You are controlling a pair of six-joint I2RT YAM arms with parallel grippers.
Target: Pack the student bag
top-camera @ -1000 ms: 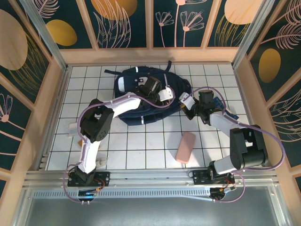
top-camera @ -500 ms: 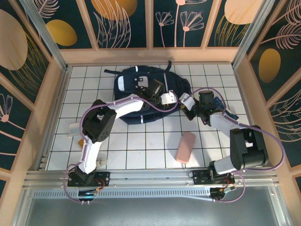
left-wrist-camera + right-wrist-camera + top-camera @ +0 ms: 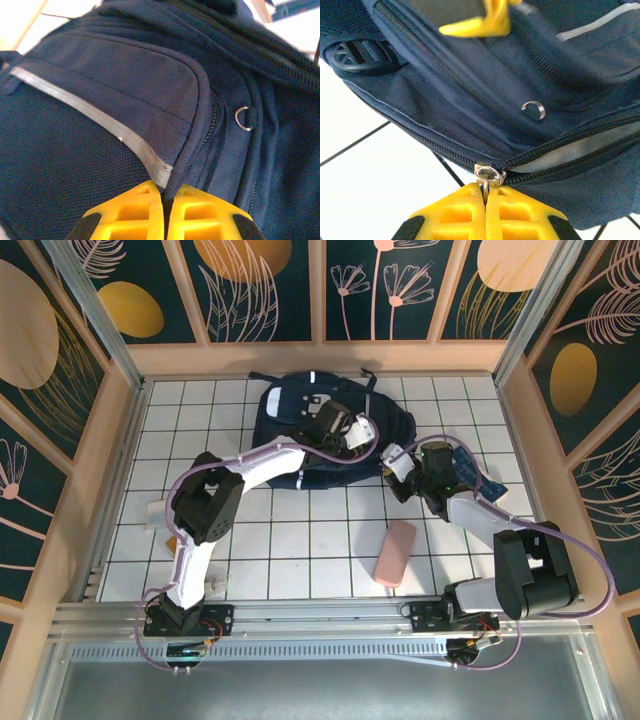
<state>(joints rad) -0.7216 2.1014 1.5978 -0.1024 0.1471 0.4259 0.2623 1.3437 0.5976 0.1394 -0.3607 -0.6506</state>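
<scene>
Obs., top + both wrist cams.

Student bag (image 3: pixel 285 410): lies on white-tiled counter (image 3: pixel 300 540), far centre, close to back wall, front pocket facing up. Largest item by far. Both arms reach onto its R half.

L gripper (image 3: pixel 166 186): yellow jaws closed tight. They pinch bag fabric where the pocket-flap seam and the pale reflective stripe (image 3: pixel 90 117) run in betw. them. Small metal D-ring (image 3: pixel 245 119) on bag just R of that seam, apart from jaws.

R gripper (image 3: pixel 485 189): at bag's lower R edge, low over counter. Jaws closed on zip pull (image 3: pixel 489 175), and the pull's ring sits betw. them. R of the slider the zip is parted, w/ pale lining (image 3: pixel 560 152) showing in the gap. L of it the teeth are meshed. Black buckle (image 3: pixel 350 55) at bag's corner, upper L of that view. One yellow L jaw shows at top of that view, on the bag above the zip.

Other: pink oblong case (image 3: pixel 396 552) flat on counter, nearer arm bases, well apart from bag, nr R arm.
</scene>
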